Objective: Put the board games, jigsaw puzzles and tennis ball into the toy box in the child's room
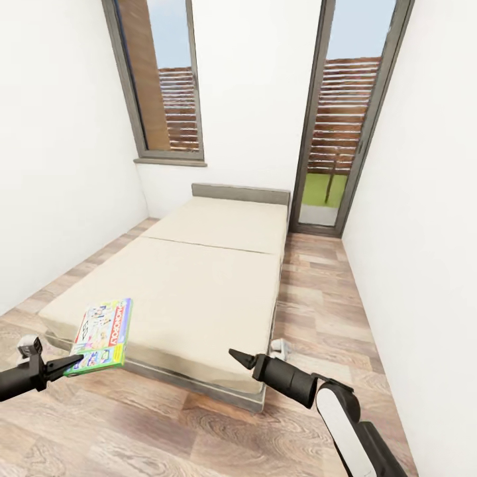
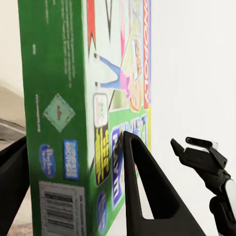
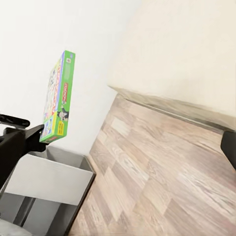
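Note:
My left gripper (image 1: 66, 363) is shut on the near edge of a green-bordered board game (image 1: 103, 334), holding it in the air over the bed's near left corner. In the left wrist view the box (image 2: 83, 98) sits between the two black fingers (image 2: 147, 196). The bed (image 1: 199, 291) has a beige mattress and a grey headboard. My right gripper (image 1: 242, 360) hangs open and holds nothing, above the floor at the bed's foot. One of its fingers (image 3: 228, 147) shows at the picture's edge, with the game (image 3: 58, 96) beyond. The table, toy box, jigsaw puzzles and tennis ball are out of view.
White walls close in on both sides, with tall dark-framed windows (image 1: 334, 119) behind the bed. A strip of wood floor (image 1: 318, 298) runs along the bed's right side. A small pale part of my right arm shows at the bed's foot corner. A grey cabinet (image 3: 49, 182) stands near the left arm.

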`<state>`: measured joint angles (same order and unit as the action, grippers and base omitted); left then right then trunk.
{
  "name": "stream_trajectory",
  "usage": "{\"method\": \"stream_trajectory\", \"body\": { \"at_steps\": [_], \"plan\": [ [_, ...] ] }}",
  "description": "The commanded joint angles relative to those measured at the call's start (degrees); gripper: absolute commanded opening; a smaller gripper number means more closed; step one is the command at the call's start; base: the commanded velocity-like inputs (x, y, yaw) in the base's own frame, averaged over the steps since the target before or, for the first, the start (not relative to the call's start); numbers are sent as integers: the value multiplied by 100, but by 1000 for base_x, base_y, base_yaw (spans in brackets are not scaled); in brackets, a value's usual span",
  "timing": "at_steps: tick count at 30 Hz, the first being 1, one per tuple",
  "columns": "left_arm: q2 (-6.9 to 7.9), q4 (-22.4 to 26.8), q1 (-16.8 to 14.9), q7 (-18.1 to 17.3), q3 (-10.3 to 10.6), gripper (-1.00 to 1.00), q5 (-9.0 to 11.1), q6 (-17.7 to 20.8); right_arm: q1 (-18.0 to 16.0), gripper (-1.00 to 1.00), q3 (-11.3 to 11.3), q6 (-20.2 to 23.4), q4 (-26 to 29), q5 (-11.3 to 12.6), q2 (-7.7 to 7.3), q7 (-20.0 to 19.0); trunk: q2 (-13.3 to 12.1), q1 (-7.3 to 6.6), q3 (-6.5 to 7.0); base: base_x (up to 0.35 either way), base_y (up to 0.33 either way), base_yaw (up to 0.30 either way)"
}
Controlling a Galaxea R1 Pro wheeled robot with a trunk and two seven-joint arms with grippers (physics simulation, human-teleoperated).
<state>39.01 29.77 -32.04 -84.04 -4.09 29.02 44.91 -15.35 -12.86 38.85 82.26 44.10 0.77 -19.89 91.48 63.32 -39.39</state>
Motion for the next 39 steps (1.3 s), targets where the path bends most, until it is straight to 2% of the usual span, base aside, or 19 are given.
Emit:
{"method": "stream_trajectory", "body": {
  "at_steps": [1, 5, 14, 21, 39],
  "plan": [
    [1, -1, -4, -16, -4, -100, 23, 62, -3, 100, -20, 11, 4, 8, 3, -6, 3, 2, -11, 236, 206, 235],
    [1, -3, -4, -16, -8, -100, 24, 62, -4, 100, -135, -109, 19, 3, -4, -12, 3, 2, -26, 206, 250, 128],
    [1, -6, -1, -47, -31, -100, 32, 65, -4, 100, -178, -148, 26, 2, -3, -14, 3, 2, -3, 70, 151, 110],
    [1, -6, -3, -176, -54, -100, 18, 70, -5, 100, -181, -150, 27, 2, -1, -13, -278, -152, 168, 4, 10, 203],
    [-5, -6, -3, -175, -50, -100, 16, 96, -3, 100, -187, -158, 27, 2, 1, -14, -1000, -547, 613, 0, 0, 210]
  ]
}}
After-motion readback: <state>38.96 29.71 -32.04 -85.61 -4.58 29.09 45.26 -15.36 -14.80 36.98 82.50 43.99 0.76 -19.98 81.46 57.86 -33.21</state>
